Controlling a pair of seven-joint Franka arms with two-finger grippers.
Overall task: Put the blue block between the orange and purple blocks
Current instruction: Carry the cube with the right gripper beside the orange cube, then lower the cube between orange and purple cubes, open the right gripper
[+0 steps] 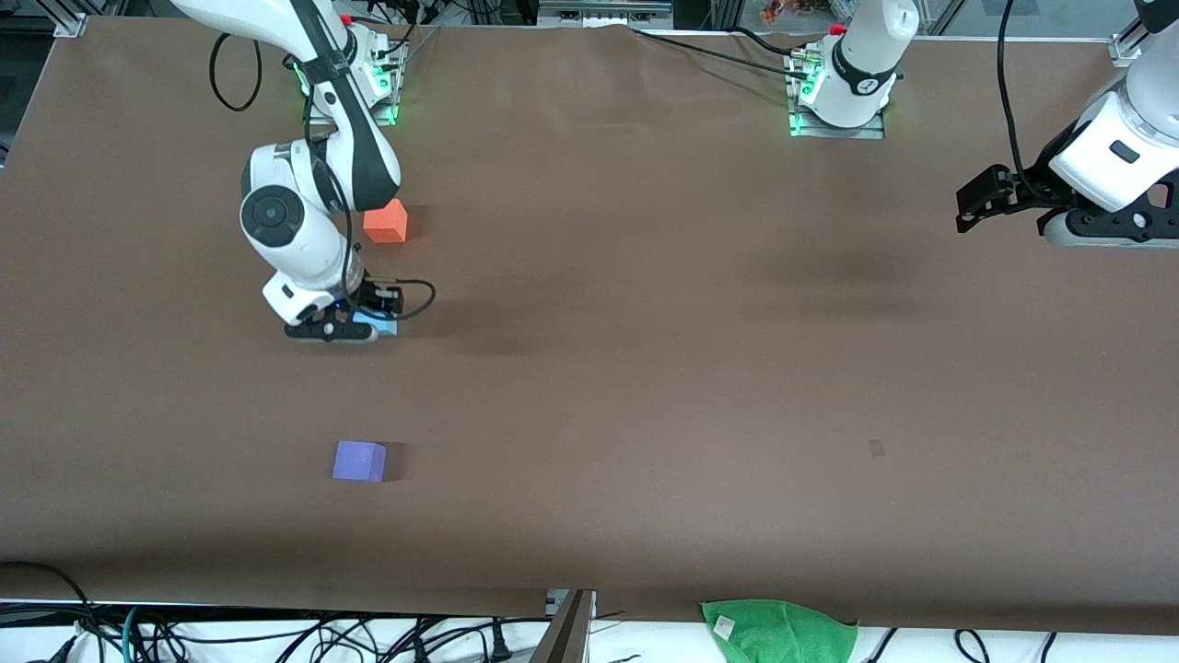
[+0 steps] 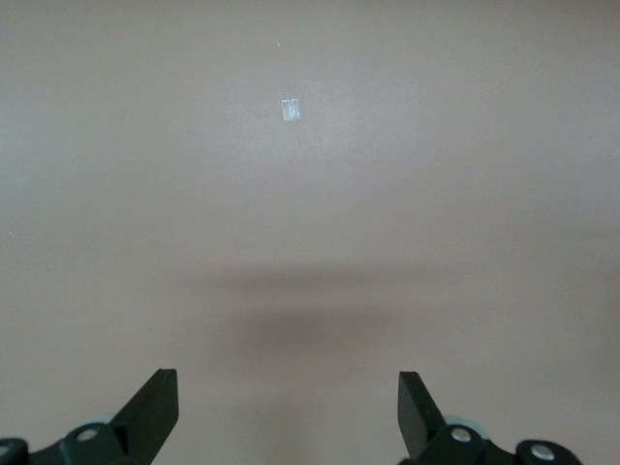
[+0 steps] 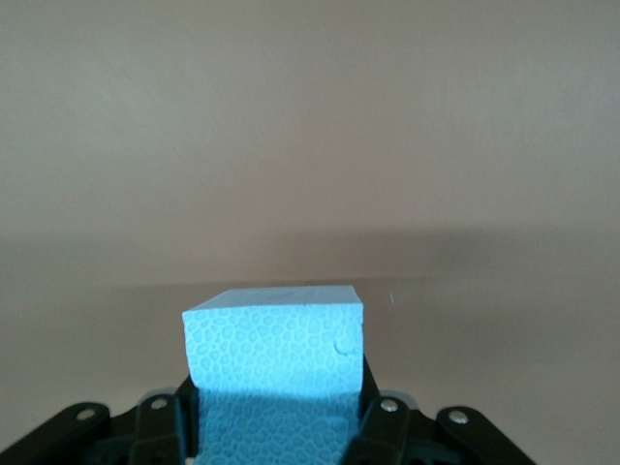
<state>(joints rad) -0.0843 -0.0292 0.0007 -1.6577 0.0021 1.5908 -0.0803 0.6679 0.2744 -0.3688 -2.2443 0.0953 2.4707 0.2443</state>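
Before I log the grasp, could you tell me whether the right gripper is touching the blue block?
Touching: in the right wrist view the right gripper has both fingers pressed against the blue block.

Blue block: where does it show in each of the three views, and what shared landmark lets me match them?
Front view: blue block is in the right end effector, between the orange block and purple block.
Left wrist view: not in it; only bare table and the open left end effector.
Right wrist view: it fills the lower middle, clamped between the fingers.
Shared landmark: the brown table.
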